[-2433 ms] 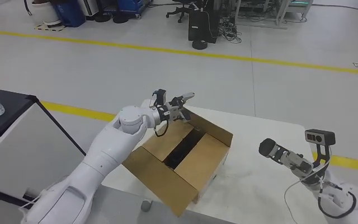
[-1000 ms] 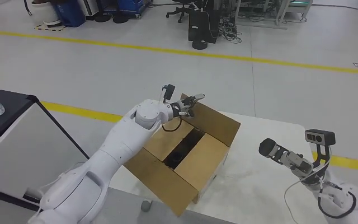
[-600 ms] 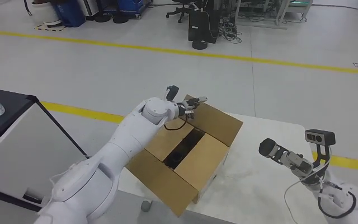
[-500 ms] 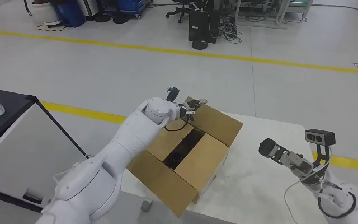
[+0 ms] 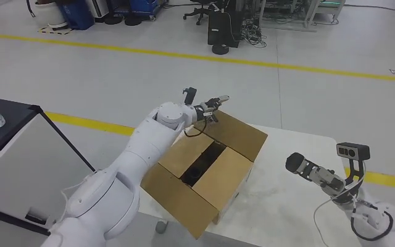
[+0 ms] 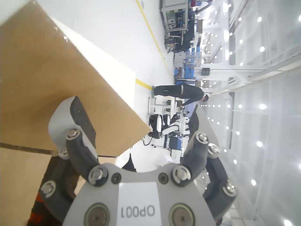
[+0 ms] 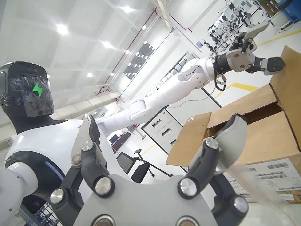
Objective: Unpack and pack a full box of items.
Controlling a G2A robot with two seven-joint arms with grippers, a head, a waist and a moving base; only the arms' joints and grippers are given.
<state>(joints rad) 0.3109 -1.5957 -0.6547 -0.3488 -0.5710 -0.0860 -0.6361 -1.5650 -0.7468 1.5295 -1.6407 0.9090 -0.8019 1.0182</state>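
Note:
A brown cardboard box [image 5: 210,179] stands on the white table [image 5: 290,210] with its top flaps parted; a dark gap [image 5: 200,163] runs between them, and what lies inside cannot be made out. The far flap [image 5: 241,133] stands raised. My left gripper [image 5: 216,106] is open at that flap's upper corner, its lower finger [image 7: 274,65] against the cardboard and its upper finger in the air. In the left wrist view the flap [image 6: 47,71] lies behind one finger [image 6: 73,109]. My right gripper [image 7: 164,121] is open and holds nothing, to the right of the box [image 7: 258,123].
A grey cabinet [image 5: 24,154] stands left of the table. The box side facing my right arm carries a white label [image 7: 275,172]. Bare tabletop lies between the box and the right arm [image 5: 315,173]. Yellow lines [image 5: 80,120] cross the floor behind.
My left gripper has moved farther out and to the right along the far flap, and the flap has risen with it. The right arm has not moved.

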